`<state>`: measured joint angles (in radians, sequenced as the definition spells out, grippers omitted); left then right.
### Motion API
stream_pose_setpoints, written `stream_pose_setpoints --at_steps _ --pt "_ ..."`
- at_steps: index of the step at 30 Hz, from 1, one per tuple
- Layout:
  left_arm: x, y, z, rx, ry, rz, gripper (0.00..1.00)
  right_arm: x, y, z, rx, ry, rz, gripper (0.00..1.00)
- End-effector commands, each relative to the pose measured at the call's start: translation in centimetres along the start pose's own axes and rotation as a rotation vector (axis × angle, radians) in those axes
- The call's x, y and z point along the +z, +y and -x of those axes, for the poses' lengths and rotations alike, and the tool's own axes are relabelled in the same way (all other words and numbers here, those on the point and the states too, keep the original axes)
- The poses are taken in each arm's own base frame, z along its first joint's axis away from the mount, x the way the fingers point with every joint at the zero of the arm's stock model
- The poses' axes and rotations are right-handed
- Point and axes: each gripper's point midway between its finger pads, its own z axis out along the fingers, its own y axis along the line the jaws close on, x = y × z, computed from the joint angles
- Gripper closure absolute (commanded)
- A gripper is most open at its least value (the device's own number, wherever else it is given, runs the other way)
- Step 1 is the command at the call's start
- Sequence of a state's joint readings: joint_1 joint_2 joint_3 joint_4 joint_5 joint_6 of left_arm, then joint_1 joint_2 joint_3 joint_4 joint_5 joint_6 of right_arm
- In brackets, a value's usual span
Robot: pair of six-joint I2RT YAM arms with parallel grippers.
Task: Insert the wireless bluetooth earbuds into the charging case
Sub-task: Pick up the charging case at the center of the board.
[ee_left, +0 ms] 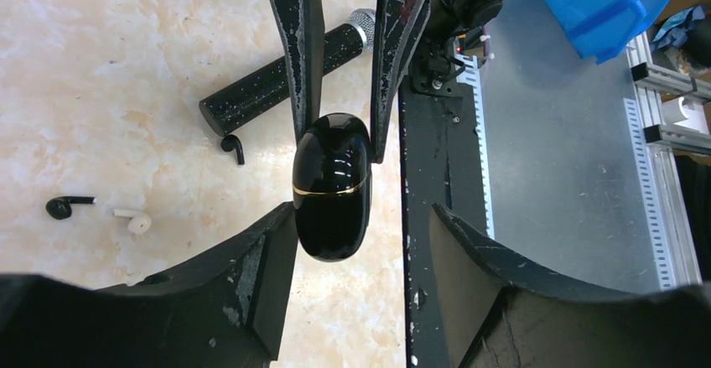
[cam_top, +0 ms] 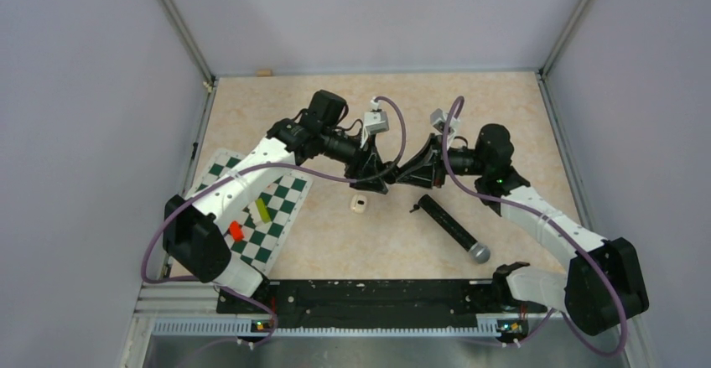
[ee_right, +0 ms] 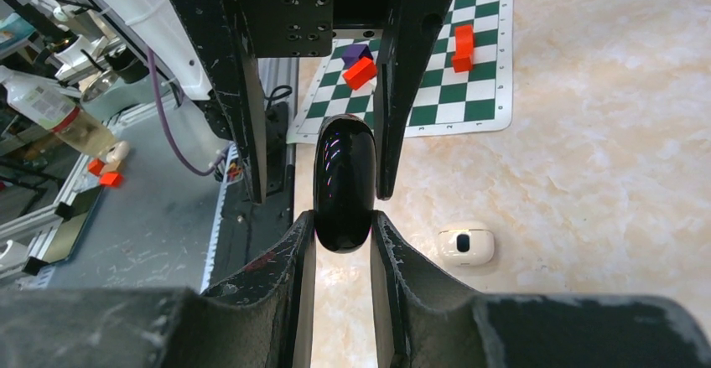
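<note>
A glossy black charging case (ee_left: 331, 188) with a gold seam hangs closed above the table, and my right gripper (ee_right: 344, 234) is shut on its lower end (ee_right: 342, 184). My left gripper (ee_left: 360, 259) faces it, open; one finger is next to the case's side and the other stands well apart. In the top view the two grippers (cam_top: 373, 182) (cam_top: 411, 173) meet at mid-table and hide the case. Loose on the table lie a black earbud (ee_left: 67, 207), a white earbud (ee_left: 134, 220) and another black earbud (ee_left: 233, 146).
A white charging case (cam_top: 359, 204) lies closed just below the grippers. A black microphone (cam_top: 453, 227) lies to the right of it. At the left, a green chessboard mat (cam_top: 281, 185) carries a red block (cam_top: 236, 230) and a yellow block (cam_top: 263, 210). A blue bin (ee_left: 604, 3) sits beyond the table's edge.
</note>
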<state>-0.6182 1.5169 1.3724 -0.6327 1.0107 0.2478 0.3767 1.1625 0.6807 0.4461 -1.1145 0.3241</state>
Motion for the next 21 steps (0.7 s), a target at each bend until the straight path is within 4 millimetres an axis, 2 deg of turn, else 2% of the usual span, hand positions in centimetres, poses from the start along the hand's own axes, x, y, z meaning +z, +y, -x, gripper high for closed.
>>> stream_pose_setpoints --at_steps 1,12,18,21 --pt "-0.7 -0.9 1.5 0.088 -0.025 0.005 0.37 -0.3 1.0 1.5 -0.076 -0.007 0.044 0.91" --pt "-0.3 -0.8 0.9 0.088 -0.006 -0.001 0.32 -0.1 0.8 0.5 -0.053 0.043 0.078 0.91" --pt "0.3 -1.0 0.6 0.092 0.015 -0.01 0.33 -0.1 0.5 0.1 -0.047 0.057 0.079 0.91" --pt "0.5 -1.0 0.4 0.093 0.022 -0.013 0.38 -0.1 0.6 0.1 -0.048 0.057 0.08 0.91"
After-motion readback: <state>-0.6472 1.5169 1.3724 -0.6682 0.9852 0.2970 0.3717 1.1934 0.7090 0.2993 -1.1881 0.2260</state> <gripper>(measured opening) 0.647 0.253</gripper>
